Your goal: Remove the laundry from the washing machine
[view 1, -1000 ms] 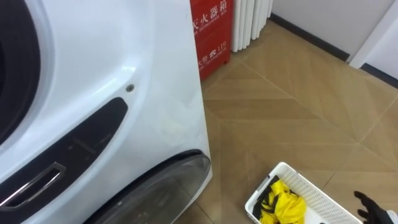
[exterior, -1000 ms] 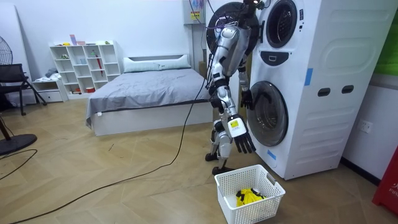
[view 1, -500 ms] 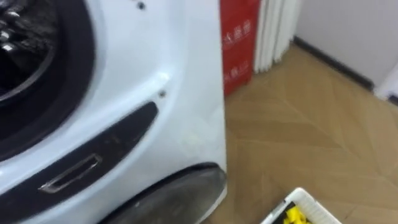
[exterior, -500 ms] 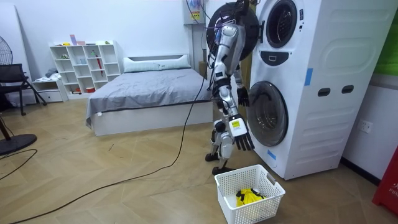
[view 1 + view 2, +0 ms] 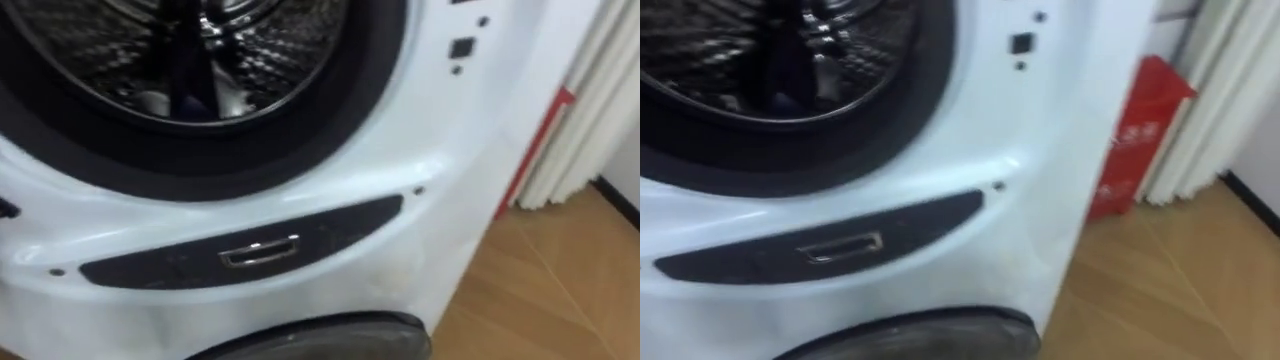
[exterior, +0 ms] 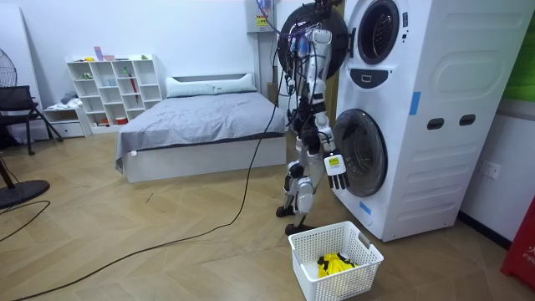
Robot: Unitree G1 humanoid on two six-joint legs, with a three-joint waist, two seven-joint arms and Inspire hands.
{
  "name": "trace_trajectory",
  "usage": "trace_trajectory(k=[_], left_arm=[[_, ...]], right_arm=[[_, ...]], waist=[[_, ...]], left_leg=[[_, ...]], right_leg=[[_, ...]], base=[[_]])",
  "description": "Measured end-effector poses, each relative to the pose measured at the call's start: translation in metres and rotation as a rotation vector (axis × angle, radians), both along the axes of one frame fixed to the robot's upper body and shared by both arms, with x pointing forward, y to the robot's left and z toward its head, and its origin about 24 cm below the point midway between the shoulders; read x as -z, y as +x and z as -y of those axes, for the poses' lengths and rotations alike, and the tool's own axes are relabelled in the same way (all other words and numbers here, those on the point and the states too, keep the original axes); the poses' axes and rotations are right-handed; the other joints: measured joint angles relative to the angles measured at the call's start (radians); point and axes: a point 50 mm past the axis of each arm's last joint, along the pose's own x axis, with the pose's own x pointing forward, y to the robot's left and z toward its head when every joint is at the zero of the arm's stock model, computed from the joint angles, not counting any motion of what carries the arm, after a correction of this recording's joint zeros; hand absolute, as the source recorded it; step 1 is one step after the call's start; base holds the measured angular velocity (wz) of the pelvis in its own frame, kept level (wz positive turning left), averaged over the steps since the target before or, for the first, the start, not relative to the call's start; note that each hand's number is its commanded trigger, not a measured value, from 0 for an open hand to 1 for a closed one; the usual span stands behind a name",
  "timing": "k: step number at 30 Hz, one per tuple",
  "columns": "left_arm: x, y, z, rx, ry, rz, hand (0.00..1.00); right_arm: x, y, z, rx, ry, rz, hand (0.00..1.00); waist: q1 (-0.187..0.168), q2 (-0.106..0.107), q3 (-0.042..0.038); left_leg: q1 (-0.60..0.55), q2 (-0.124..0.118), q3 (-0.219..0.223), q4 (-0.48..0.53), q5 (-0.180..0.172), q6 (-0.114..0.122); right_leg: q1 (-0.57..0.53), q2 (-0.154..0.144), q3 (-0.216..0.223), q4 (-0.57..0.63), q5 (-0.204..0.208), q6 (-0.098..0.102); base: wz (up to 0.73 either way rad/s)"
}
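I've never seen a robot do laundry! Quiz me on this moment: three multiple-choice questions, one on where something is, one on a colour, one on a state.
1. Where is the white basket?
A. on the bed
B. on the floor by the lower washer
C. on the shelf
2. What colour is the cloth in it?
A. red
B. blue
C. yellow
3. How is the upper washer's door?
A. swung open
B. shut
C. lying on the floor

Answers: 1 B, it stands on the wood floor near the robot's feet; 2 C, a yellow heap lies inside; 3 A, the bare drum faces the head camera.
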Motion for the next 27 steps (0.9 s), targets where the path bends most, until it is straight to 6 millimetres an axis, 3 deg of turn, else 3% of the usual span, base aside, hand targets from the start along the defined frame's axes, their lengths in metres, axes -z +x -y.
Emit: trace_trajectory(k=[5,7,11,14,17,21,27], left_arm=[[0.001,-0.013,-0.006,-0.067,0.005,-0.018,0.0],[0.002,-0.016,-0.003,-0.083,0.003,-0.02,0.0],[0.003,-0.018,-0.001,-0.124,-0.003,-0.018,0.0],[0.003,-0.019,-0.001,-0.145,-0.005,-0.016,0.0],[0.004,-0.023,0.001,-0.164,-0.006,-0.021,0.0],[0.004,-0.029,0.001,-0.177,0.011,-0.028,0.0],[0.004,-0.031,0.002,-0.182,0.023,-0.033,0.0]], right_arm=[[0.004,-0.006,-0.006,0.03,0.006,-0.037,0.0],[0.004,-0.006,-0.007,0.02,0.007,-0.041,0.0],[0.004,0.002,-0.011,-0.008,0.025,-0.031,0.0],[0.005,0.007,-0.017,-0.025,0.035,-0.019,0.0],[0.005,0.008,-0.022,-0.028,0.041,-0.007,0.0],[0.007,0.006,-0.028,-0.026,0.042,-0.014,0.0],[0.007,0.003,-0.027,-0.027,0.01,-0.028,0.0]], waist=[[0.035,-0.017,0.0063],[0.05,-0.018,0.0049],[0.075,-0.018,0.0069],[0.083,-0.02,0.0093],[0.104,-0.017,0.0069],[0.107,-0.015,0.0009],[0.103,-0.009,-0.0017]], left_leg=[[0.022,-0.003,-0.049,-0.007,0.0,0.0],[0.031,-0.003,-0.061,-0.01,0.0,0.0],[0.042,-0.004,-0.079,-0.012,0.0,0.0],[0.042,-0.018,-0.096,-0.012,-0.001,0.0],[0.043,-0.023,-0.101,-0.007,-0.001,0.0],[0.042,-0.023,-0.113,0.005,-0.002,0.002],[0.045,-0.027,-0.11,0.005,-0.001,0.002]], right_leg=[[0.04,-0.002,-0.049,-0.01,0.0,0.0],[0.05,-0.003,-0.053,-0.01,-0.001,0.001],[0.07,-0.009,-0.076,-0.01,-0.004,0.007],[0.077,-0.015,-0.078,-0.011,-0.012,0.014],[0.08,-0.022,-0.082,-0.01,-0.017,0.02],[0.081,-0.027,-0.092,-0.007,-0.02,0.025],[0.088,-0.026,-0.1,-0.006,-0.018,0.022]], base=[[0.2],[0.17],[0.16],[0.16],[0.11],[0.12],[0.0]])
